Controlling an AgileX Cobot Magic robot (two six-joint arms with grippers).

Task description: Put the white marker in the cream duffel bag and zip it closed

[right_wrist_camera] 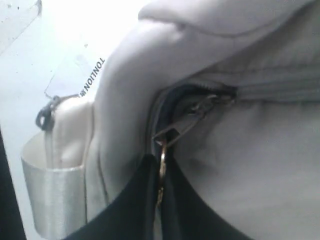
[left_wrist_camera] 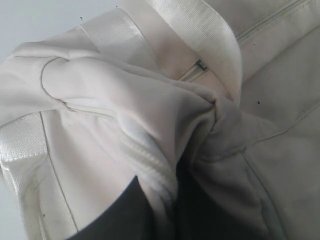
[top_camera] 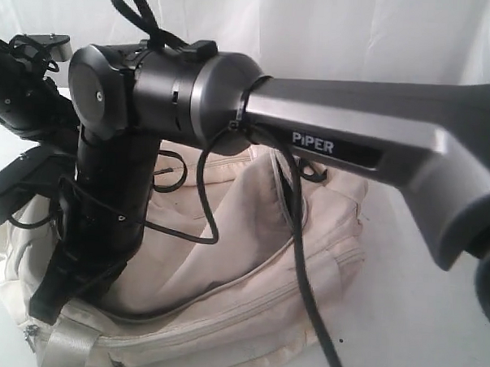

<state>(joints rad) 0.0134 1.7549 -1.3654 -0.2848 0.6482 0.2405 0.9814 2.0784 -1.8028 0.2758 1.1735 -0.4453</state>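
The cream duffel bag (top_camera: 249, 265) lies on the white table under both arms. My left gripper (left_wrist_camera: 167, 187) is shut on a bunched fold of the bag's fabric beside the zipper tape (left_wrist_camera: 150, 165), its dark fingers (left_wrist_camera: 117, 215) on either side of the fold. My right gripper (right_wrist_camera: 160, 167) is shut on the metal ring pull (right_wrist_camera: 162, 162) of the grey zipper slider (right_wrist_camera: 176, 133), at a dark gap in the bag's seam. In the exterior view the right arm (top_camera: 353, 131) reaches across and down to the bag's left end. The white marker is out of view.
A shiny cream webbing handle (left_wrist_camera: 215, 40) crosses the bag's top, and another strap (right_wrist_camera: 50, 200) hangs at its end. A white tag printed TONLION (right_wrist_camera: 90, 77) lies beside the bag. Black cables (top_camera: 305, 292) trail over the bag from the right arm.
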